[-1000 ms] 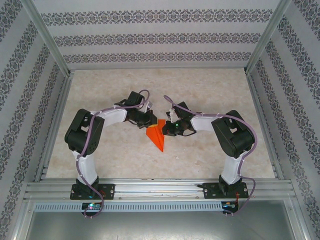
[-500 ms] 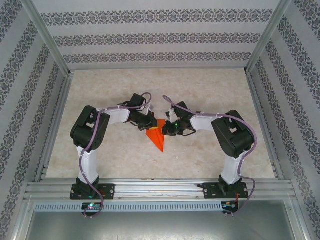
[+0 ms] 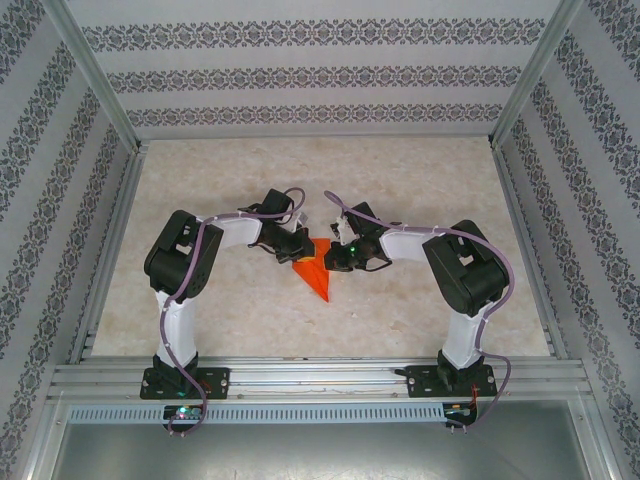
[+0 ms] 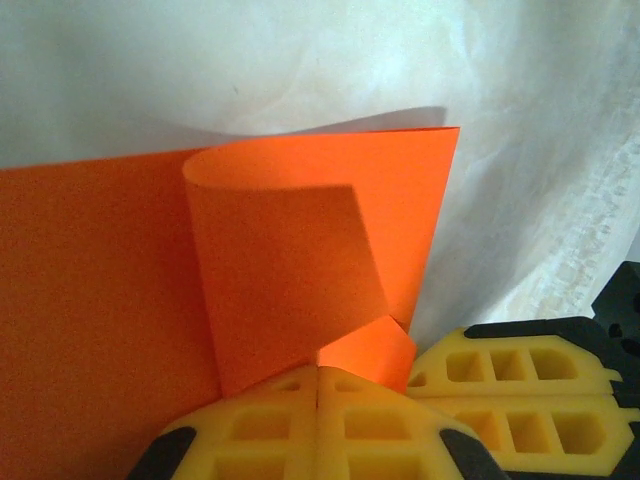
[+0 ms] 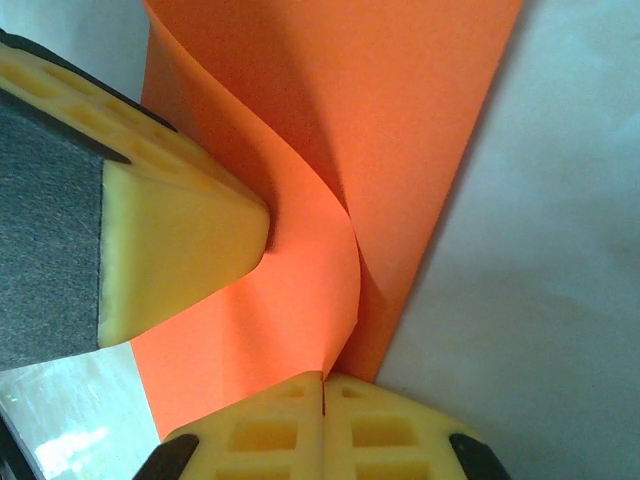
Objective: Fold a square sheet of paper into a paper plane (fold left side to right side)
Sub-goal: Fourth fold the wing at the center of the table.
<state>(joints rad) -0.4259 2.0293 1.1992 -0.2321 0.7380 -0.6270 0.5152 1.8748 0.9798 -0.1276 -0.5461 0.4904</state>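
The paper plane (image 3: 316,270) is a folded orange-red sheet lying on the table between the two arms, its sharp tip pointing toward the near edge. My left gripper (image 3: 303,246) sits at its upper left edge. In the left wrist view this gripper (image 4: 318,372) is shut, pinching a lifted, curled flap (image 4: 285,270). My right gripper (image 3: 334,256) is at the paper's upper right and is also shut (image 5: 322,380), on the edge of the same curling layer (image 5: 300,290). The two grippers are almost touching; a left finger (image 5: 170,250) presses against the paper.
The tabletop (image 3: 400,180) is pale and marble-patterned, walled by patterned panels (image 3: 320,75) at the back and sides. An aluminium rail (image 3: 320,380) carrying the arm bases runs along the near edge.
The left gripper has moved down. The left elbow has lifted. The right arm has stayed put.
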